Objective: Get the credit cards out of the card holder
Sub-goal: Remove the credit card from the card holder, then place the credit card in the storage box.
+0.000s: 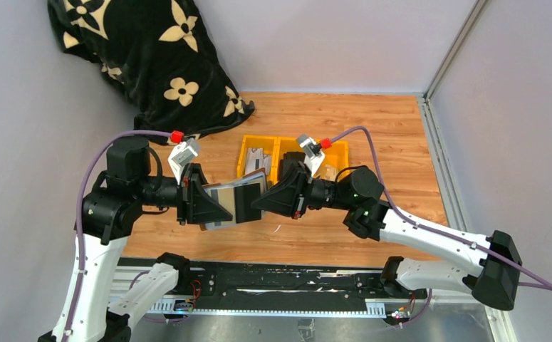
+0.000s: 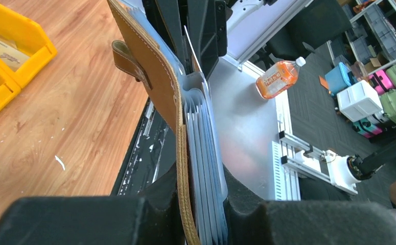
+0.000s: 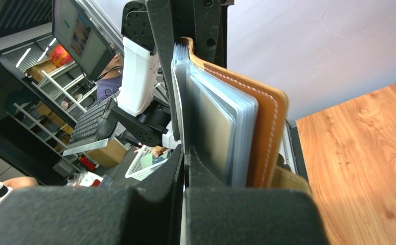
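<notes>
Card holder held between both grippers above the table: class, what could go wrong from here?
1. The right gripper pinches only one thin sheet of the card holder; card or clear sleeve, I cannot tell. Pulling might tear a sleeve.
2. The left gripper grips one end, in mid-air; a hard pull could tug it loose, dropping it on the table.

Nothing is legible: the label on the orange plastic bottle point(image 2: 277, 77) and the print inside the yellow plastic bin point(image 2: 35, 55) are blurred.
</notes>
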You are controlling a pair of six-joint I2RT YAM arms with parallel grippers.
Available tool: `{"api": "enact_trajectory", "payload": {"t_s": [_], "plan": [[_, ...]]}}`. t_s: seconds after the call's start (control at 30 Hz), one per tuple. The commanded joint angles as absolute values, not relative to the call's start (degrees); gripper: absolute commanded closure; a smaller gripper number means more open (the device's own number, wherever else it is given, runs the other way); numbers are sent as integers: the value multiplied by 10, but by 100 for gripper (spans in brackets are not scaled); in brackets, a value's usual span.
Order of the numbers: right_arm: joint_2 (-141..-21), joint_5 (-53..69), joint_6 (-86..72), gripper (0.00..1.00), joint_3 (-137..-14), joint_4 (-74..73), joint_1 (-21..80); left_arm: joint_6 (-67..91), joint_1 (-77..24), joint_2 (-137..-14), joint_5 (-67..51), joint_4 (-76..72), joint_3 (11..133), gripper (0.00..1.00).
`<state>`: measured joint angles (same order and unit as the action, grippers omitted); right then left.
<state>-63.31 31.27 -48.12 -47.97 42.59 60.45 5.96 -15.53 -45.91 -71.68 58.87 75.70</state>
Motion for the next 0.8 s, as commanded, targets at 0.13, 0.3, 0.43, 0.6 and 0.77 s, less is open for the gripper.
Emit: {"api": "enact_trajectory", "payload": {"t_s": [0.13, 0.3, 0.43, 0.6, 0.77], "plan": [[-569, 290, -495, 100, -425, 405, 547, 65, -163, -455, -764, 589, 787, 100], [-503, 300, -500, 100, -398, 353, 493, 54, -162, -454, -751, 589, 788, 100], [-446, 322, -501, 100, -383, 288, 427, 41, -162, -449, -733, 589, 782, 100], [-401, 333, -481, 100, -383, 161, 316, 20, -162, -437, -717, 589, 773, 100], [-459, 352, -470, 100, -382, 90, 206, 8, -163, -424, -694, 589, 765, 100]]}}
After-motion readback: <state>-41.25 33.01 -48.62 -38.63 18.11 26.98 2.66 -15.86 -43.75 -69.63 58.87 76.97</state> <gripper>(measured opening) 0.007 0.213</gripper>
